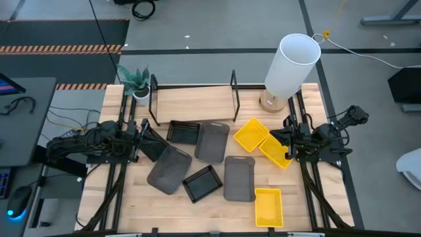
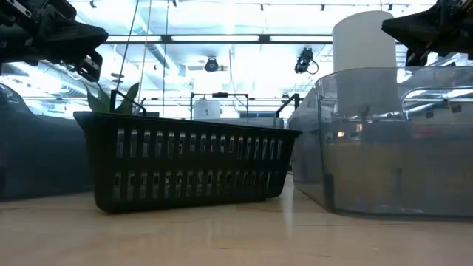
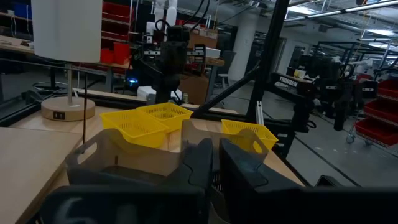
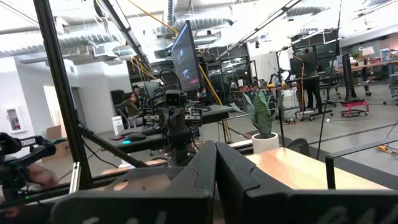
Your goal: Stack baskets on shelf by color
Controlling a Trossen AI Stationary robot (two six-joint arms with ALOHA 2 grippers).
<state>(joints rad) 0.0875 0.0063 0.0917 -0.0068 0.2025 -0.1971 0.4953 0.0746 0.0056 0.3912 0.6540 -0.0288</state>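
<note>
Left gripper (image 1: 146,135) sat at the worktop's (image 1: 197,209) 9 o'clock edge; can't tell if clenched or holding. In the left wrist view its fingers (image 3: 202,163) looked near-closed over a grey basket's rim (image 3: 134,152), but contact was unclear. Right gripper (image 1: 284,139) at 3 o'clock was clenched, fingers (image 4: 214,165) pressed together, nothing seen between them; it hung just beside a yellow basket (image 1: 275,151).

High view only: the shelf (image 1: 194,102) at 12 o'clock, bare board, white cylinder (image 1: 291,64) at its 3 o'clock, plant (image 1: 137,82) at its 9 o'clock. Baskets all on the worktop: grey ones (image 1: 212,141) and black slatted ones (image 1: 202,182) mid-worktop, yellows toward 3–5 o'clock (image 1: 268,206).

Low view only: a black slatted basket (image 2: 185,166) close up, a clear-grey one (image 2: 392,140) at its 3 o'clock, both arms high above.

Right wrist view showed a person (image 4: 132,102) seated in the room behind.
</note>
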